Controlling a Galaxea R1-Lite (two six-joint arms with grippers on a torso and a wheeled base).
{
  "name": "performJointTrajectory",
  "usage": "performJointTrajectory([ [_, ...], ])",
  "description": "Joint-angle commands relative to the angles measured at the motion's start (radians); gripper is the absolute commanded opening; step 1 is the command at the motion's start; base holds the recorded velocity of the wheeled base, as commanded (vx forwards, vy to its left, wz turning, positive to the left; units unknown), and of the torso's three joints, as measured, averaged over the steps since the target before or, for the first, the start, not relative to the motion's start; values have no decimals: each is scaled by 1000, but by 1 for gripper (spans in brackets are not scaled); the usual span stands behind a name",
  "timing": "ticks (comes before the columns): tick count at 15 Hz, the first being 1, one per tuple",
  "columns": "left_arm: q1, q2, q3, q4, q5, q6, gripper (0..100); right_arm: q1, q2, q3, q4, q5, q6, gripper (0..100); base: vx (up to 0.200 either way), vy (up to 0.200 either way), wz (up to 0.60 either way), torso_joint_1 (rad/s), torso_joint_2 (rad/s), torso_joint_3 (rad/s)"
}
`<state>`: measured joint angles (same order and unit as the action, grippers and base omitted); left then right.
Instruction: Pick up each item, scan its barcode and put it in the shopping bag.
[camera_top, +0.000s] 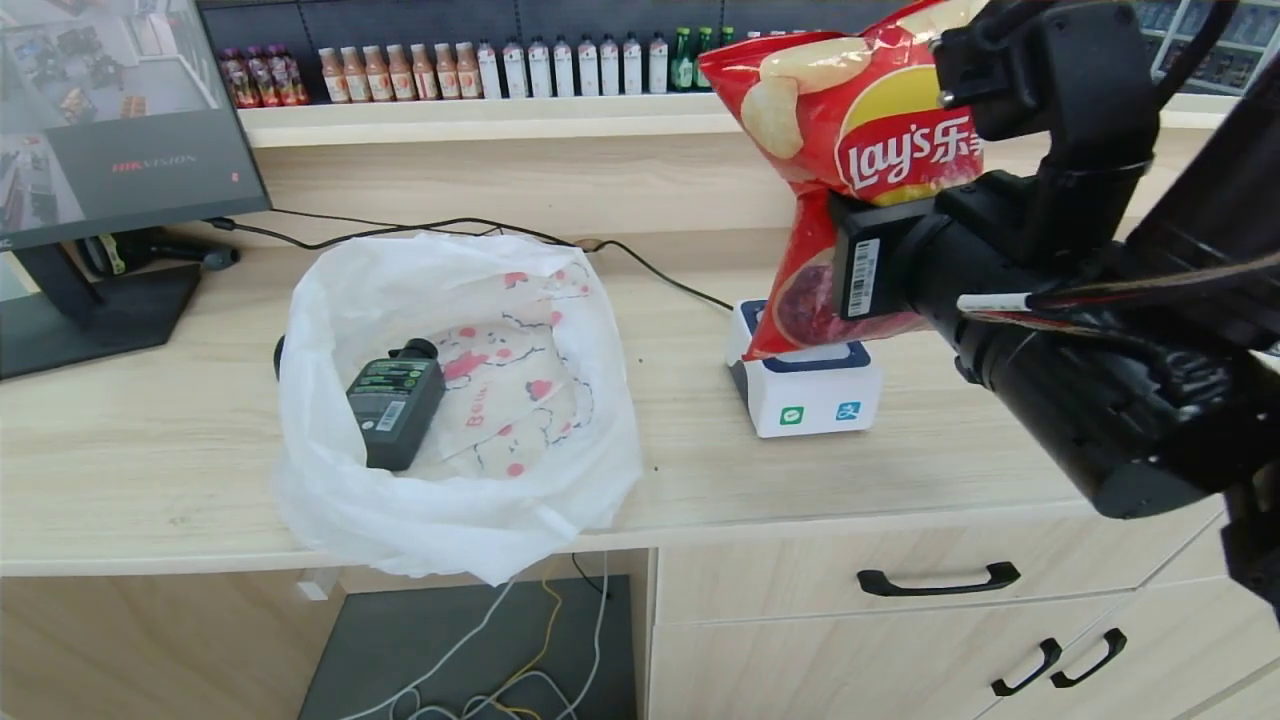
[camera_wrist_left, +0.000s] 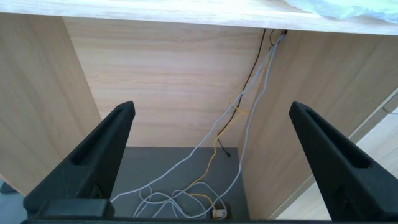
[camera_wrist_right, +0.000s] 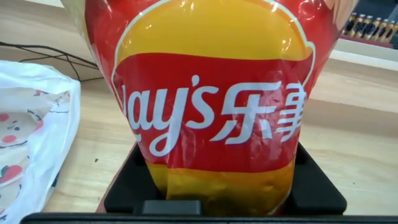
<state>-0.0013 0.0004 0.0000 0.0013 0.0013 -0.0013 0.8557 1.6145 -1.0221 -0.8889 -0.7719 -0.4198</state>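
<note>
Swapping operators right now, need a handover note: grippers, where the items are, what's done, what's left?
Right gripper: shut on the chips bag, held just over the scanner.
Left gripper: open, empty, low under the counter.
Done: dark bottle and patterned packet lie in the shopping bag.
Left: can't tell if the chips have scanned; likely finish that, then drop them into the shopping bag.

The right pincer grips a red chip bag; behind it lie the worktop and a white bag.
</note>
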Motion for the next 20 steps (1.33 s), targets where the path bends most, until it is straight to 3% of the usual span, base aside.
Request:
performJointTrajectory([
  [1, 1, 0, 0, 0, 0, 0, 100, -17, 62, -6, -2, 0, 7, 0, 0, 0, 0, 0, 0, 0],
  [20, 1, 0, 0, 0, 0, 0, 100, -20, 128, 2, -12, -1, 87, 0, 0, 0, 0, 0, 0, 0],
])
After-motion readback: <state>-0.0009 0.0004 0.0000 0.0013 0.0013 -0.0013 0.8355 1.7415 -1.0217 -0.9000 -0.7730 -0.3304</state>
